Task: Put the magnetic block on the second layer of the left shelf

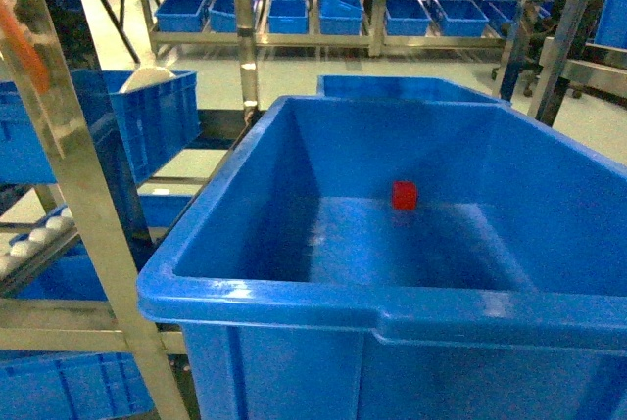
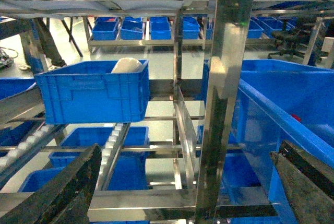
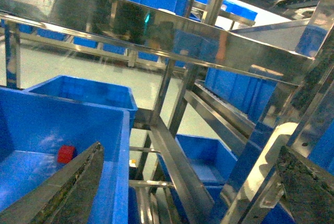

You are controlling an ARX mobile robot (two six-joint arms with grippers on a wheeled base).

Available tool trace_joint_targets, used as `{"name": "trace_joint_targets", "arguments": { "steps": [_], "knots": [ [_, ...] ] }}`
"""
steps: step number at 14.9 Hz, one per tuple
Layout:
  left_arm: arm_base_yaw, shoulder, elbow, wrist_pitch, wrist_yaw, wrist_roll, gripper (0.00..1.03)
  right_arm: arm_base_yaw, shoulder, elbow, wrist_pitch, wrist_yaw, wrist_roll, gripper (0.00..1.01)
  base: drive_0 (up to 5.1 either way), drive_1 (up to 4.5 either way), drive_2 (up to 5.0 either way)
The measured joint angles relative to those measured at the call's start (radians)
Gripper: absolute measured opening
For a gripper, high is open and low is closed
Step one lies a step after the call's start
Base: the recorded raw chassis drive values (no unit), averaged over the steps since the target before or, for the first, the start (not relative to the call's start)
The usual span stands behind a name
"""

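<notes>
The red magnetic block (image 1: 405,195) is sitting on the floor of a big blue bin (image 1: 255,298), toward the back wall, roughly in the middle, and nothing is touching it. Neither gripper is being shown in the head view at all.

From the left wrist camera, the left gripper (image 2: 185,185) is being held spread wide, nothing between its dark fingers (image 2: 65,190). It is being pointed at a steel shelf upright (image 2: 222,93), with the big bin's side just to the right of that post. A tiny red speck is being glimpsed over the bin's rim there, probably the block, though it's too small to be sure.

To the left of the post a rack of roller shelves (image 2: 117,138) is being seen, and a smaller blue crate (image 2: 94,96) is resting on one level with something white (image 2: 128,66) poking out of its top. More blue crates are being stored on the level below.

The right gripper (image 3: 188,187) is likewise being held spread apart and empty, its fingers (image 3: 78,187) framing the lower corners of the right wrist view. The block is being seen at lower left inside the bin, well apart from that gripper. A shiny steel crossbeam (image 3: 156,33) is running across the upper part of that view.
</notes>
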Motion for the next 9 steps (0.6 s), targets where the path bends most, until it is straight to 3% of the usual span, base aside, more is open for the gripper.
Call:
{"name": "trace_joint_targets", "arguments": {
  "steps": [1,2,3,4,5,6,7,9],
  "knots": [
    [0.000,0.000,0.000,0.000,0.000,0.000,0.98,-0.001,0.005,0.001,-0.018,-0.004,0.027,0.98,0.0,0.00,0.0],
    [0.000,0.000,0.000,0.000,0.000,0.000,0.98,-0.047,-0.014,0.016,-0.149,-0.127,0.119,0.86,0.0,0.00,0.0],
    [0.000,0.000,0.000,0.000,0.000,0.000,0.98,-0.077,-0.045,-0.007,-0.174,-0.201,0.200,0.73,0.0,0.00,0.0],
    [0.000,0.000,0.000,0.000,0.000,0.000,0.98,-0.097,-0.077,-0.032,-0.173,-0.233,0.237,0.62,0.0,0.00,0.0],
    [0.000,0.000,0.000,0.000,0.000,0.000,0.98,-0.112,-0.104,-0.053,-0.170,-0.252,0.263,0.49,0.0,0.00,0.0],
    [0.000,0.000,0.000,0.000,0.000,0.000,0.98,-0.181,-0.129,-0.077,-0.179,-0.335,0.274,0.36,0.0,0.00,0.0],
    [0.000,0.000,0.000,0.000,-0.001,0.000,0.98,-0.235,-0.149,-0.099,-0.185,-0.353,0.281,0.23,0.0,0.00,0.0],
    [0.000,0.000,0.000,0.000,0.000,0.000,0.98,-0.226,-0.193,-0.124,-0.193,-0.372,0.285,0.02,0.0,0.00,0.0]
  ]
}}
